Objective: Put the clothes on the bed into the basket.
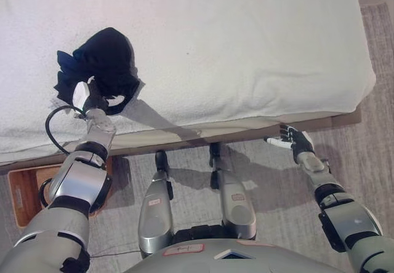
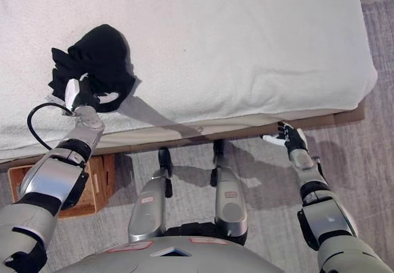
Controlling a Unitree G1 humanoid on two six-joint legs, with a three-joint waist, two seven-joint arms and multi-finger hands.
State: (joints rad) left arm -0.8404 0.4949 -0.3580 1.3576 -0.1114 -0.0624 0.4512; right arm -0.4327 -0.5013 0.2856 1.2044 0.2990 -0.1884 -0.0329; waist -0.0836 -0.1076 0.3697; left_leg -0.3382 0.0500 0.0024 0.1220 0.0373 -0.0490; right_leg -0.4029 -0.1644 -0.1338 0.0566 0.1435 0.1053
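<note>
A bunched black garment (image 1: 103, 61) lies on the left part of the white bed (image 1: 234, 45), casting a shadow on the cover. My left hand (image 1: 92, 98) is open on its lower edge, fingers buried in the cloth. The same garment (image 2: 95, 58) shows in the right eye view with the left hand (image 2: 83, 94) on top of it. A wicker basket (image 1: 24, 190) stands on the floor at the lower left, mostly hidden behind my left arm. My right hand (image 1: 294, 139) hovers over the carpet by the bed's near edge, fingers relaxed, holding nothing.
The bed's near edge (image 1: 246, 125) runs across the middle of the view, with a wooden frame strip below it. Grey carpet (image 1: 369, 144) covers the floor to the right and in front. The basket's corner (image 2: 92, 193) also shows under the left forearm.
</note>
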